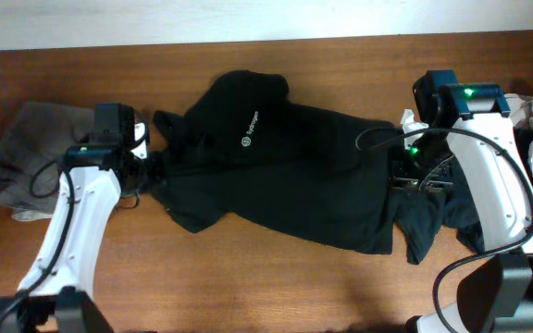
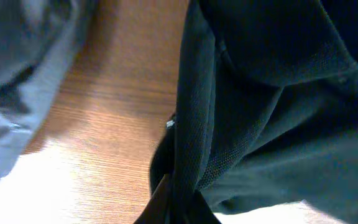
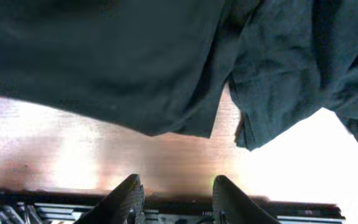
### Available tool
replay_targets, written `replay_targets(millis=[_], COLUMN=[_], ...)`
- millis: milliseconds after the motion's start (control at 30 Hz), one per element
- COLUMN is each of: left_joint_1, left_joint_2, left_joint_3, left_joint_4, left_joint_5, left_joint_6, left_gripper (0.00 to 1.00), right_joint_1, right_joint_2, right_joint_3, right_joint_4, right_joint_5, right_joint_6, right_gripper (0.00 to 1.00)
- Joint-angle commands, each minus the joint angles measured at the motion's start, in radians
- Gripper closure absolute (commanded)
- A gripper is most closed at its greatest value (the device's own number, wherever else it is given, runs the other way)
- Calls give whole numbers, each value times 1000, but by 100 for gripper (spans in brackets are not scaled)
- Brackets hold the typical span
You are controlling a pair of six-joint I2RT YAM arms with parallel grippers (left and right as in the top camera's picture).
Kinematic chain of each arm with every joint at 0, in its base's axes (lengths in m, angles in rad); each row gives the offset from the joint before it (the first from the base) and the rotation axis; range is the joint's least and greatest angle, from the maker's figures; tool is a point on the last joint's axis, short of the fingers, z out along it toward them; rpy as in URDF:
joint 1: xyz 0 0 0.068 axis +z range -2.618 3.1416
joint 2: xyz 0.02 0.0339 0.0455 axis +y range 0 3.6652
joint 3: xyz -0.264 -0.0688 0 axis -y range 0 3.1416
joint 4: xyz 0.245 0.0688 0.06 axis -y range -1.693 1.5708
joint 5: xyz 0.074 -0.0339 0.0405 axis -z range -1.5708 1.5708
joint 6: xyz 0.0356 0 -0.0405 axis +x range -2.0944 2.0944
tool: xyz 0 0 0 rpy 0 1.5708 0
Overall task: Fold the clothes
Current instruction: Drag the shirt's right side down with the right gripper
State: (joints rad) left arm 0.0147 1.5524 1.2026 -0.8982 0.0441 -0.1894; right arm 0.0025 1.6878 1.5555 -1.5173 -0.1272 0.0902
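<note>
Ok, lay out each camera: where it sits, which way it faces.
Overhead: above the table, facing down on the black T-shirt; left arm and right arm show.
Left wrist: on the left arm, facing a T-shirt fold and grey garment; left gripper barely visible.
Right wrist: over the table, facing the T-shirt's hem; right gripper open.
Shared: the T-shirt.
</note>
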Motion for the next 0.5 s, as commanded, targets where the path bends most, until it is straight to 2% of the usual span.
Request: replay_targets(millis=[0, 133, 200, 300, 400, 433, 467], left_joint_1=[8, 5, 5, 5, 5, 5, 5], left_joint_2=[-68, -71, -68, -68, -68, -68, -64], left_joint_3=[53, 53, 53, 53, 53, 53, 53], left_joint_4=[21, 75, 91, 51, 19, 35, 105], left_joint_5=[-33, -32, -40, -59, -41, -21, 90], left_joint_6=[31, 44, 68, 53, 44, 57, 120], left_gripper=[91, 83, 71, 70, 69, 69, 69], right_joint_1=[-2, -2, -3, -3, -3, -3, -3], right_joint_2=[2, 3, 10, 33, 77, 95, 135], right_joint_3=[-5, -7, -8, -8, -8, -8, -8], right_joint_4=[38, 156, 219, 279, 305, 310, 326], right_joint_5=[12, 8, 8, 8, 5, 0, -14], right_joint_6=[-6, 6, 30, 47, 50, 50, 50], right_gripper=[51, 43, 39, 33, 32, 32, 32])
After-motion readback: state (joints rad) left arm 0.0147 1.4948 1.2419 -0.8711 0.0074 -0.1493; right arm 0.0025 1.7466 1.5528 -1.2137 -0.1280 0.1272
